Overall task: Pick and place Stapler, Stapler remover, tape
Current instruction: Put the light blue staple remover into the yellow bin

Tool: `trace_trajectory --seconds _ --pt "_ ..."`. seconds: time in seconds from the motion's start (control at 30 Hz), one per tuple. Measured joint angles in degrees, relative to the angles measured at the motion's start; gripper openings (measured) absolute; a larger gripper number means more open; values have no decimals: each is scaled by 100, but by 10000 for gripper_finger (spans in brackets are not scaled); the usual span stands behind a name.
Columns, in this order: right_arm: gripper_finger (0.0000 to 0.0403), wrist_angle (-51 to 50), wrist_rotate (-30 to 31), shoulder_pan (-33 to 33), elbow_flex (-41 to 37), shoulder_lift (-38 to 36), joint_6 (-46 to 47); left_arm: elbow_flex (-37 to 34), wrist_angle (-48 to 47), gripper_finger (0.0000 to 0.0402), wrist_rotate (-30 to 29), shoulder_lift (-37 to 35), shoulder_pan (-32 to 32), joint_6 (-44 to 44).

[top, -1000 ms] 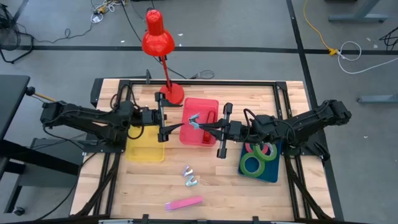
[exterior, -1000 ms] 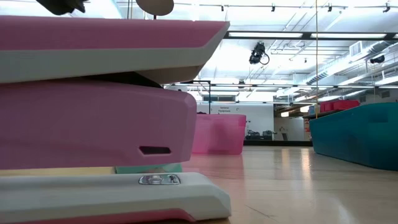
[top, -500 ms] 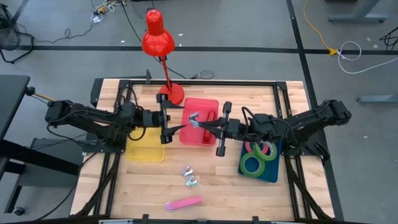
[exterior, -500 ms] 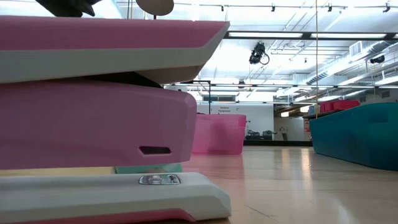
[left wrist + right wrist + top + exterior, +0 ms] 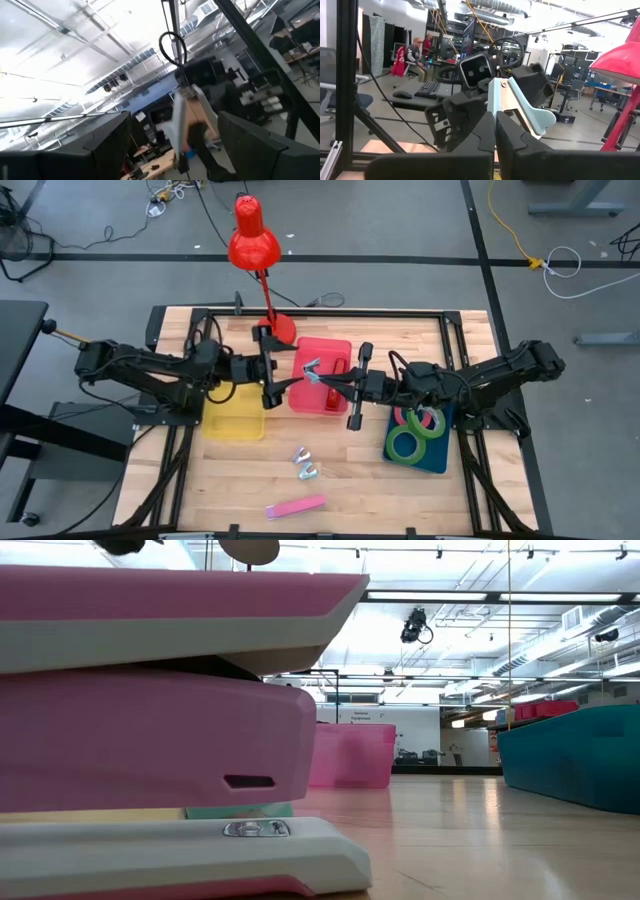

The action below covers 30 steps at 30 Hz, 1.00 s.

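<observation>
**Staple remover held over the red bin**

Wooden tabletop (image 5: 240,480), framed by black rails, carries three bins in a row. On the left is a yellow bin (image 5: 234,416), with nothing visible inside; the left arm reaches across above it. The left gripper (image 5: 283,387) hovers at the gap between the yellow and red bins, its fingers spread apart and holding nothing. At centre, a red bin (image 5: 322,376) sits just in front of the base of a red desk lamp (image 5: 255,238). Over this bin the right gripper (image 5: 318,376) is clamped on a pale blue stapler remover (image 5: 311,370). On the right, a blue bin (image 5: 420,438) holds the tape (image 5: 406,444), partly covered by the right arm. Nearer the front edge lie two more silver stapler removers (image 5: 303,463) and a pink stapler (image 5: 296,506).
</observation>
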Motion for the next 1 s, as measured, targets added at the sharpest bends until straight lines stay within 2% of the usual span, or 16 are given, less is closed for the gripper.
trace_trajectory --seconds 0.13,0.47,1.0 --pt "2 18 -15 0 -1 2 0 244 -704 297 -8 80 0 -25" --pt "2 20 -17 0 -1 2 -2 316 -887 289 -7 216 0 -43" --pt "2 20 -161 1 -1 2 -4 318 -937 192 -9 208 1 17"
